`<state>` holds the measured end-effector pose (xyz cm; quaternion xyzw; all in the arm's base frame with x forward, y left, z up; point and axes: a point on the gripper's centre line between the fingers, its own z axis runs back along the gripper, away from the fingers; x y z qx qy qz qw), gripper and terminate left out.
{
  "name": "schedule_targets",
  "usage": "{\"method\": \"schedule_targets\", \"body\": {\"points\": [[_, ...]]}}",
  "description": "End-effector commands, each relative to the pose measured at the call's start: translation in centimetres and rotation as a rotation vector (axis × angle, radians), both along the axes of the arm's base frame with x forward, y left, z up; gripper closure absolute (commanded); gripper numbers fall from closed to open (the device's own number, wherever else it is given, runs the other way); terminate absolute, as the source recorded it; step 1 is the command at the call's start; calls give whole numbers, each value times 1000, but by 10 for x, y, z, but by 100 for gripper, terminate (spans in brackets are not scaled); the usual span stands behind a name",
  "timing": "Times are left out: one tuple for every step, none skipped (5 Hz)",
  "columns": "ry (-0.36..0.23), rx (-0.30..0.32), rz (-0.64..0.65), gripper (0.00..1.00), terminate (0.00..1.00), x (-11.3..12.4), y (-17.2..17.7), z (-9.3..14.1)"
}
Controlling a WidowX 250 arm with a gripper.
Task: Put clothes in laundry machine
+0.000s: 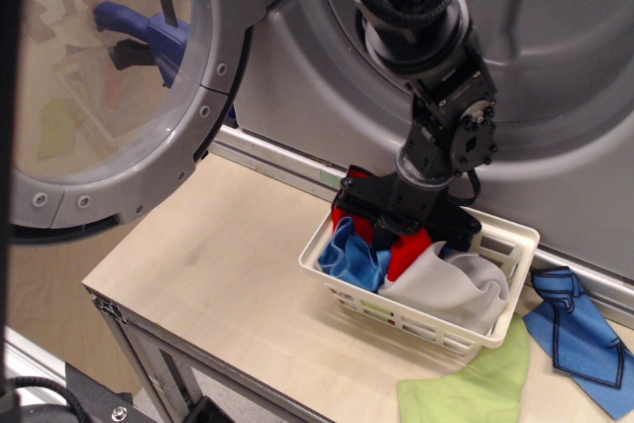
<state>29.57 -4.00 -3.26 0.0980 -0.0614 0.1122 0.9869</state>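
My black gripper (394,228) reaches down into the white lattice basket (416,316) and is closed on the red cloth (408,248), which bunches up between the fingers. A bright blue cloth (352,257) lies in the basket's left part. A larger white-grey cloth (451,286) fills its right part. The laundry machine's grey ribbed drum (565,37) is open behind the arm. Its round porthole door (109,86) stands swung open at the left.
A blue cloth with dark stitching (580,339) and a light green cloth (475,385) lie on the wooden table (218,264) to the right of the basket. The machine's metal sill (287,165) runs along the table's back edge.
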Motion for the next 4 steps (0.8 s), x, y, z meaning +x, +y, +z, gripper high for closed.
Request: {"method": "schedule_targets", "body": {"points": [[-127, -95, 50, 100, 0, 1, -9, 80], [-197, -139, 60, 100, 0, 6, -11, 112], [-312, -166, 46, 100, 0, 13, -12, 143], [-380, -195, 67, 100, 0, 37, -8, 163]]}}
